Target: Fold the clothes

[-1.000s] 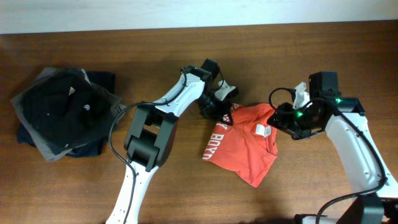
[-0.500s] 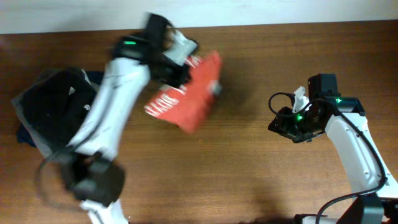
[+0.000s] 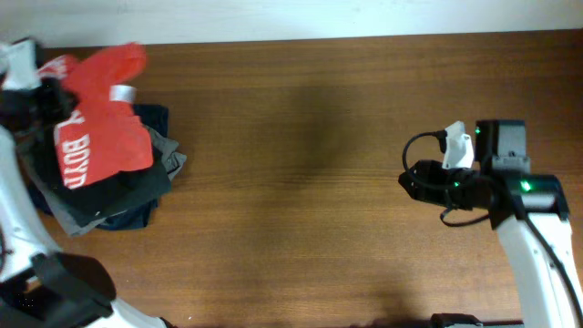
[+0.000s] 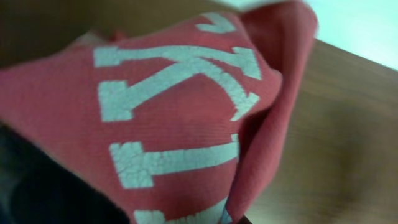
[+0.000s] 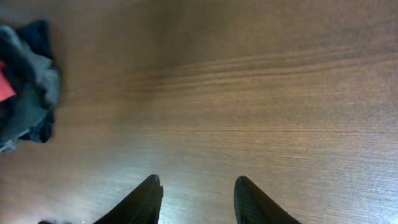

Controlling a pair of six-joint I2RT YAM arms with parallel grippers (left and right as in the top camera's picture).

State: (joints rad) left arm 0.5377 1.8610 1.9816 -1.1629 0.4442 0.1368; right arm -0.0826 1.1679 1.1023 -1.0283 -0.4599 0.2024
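- Above the pile of dark garments [image 3: 137,196], towards its far side, the red-orange shirt [image 3: 105,128] hangs from the left gripper. It is bunched rather than flat, its white lettering [image 3: 73,150] facing up and its neck tag [image 3: 121,93] showing near the top edge.
- The step in hand looks like stacking: the shirt is being brought to the pile, the folding itself apparently over.
- The left gripper [image 3: 50,87] is above the pile's far-left corner, against the shirt's upper edge. Its fingers are hidden in both views, since the wrist camera sees only red cloth [image 4: 174,124] pressed close. The claw is together, and I judge it is pinching that edge.
- The left arm reaches in from the near-left side of the pile, its wrist high over the pile.
- Next move, as I judge it: lower the cloth onto the pile and let go, then lift straight up so no fold drags along. The shirt hangs crooked over the pile, so a tidying nudge may be needed.
- Well to the right of the pile, across bare table [image 3: 301,182], the right gripper [image 3: 407,178] points towards the pile. Its fingers [image 5: 146,199] stand apart with nothing between them.
- The right arm is bent at the elbow, forearm level, and moving.
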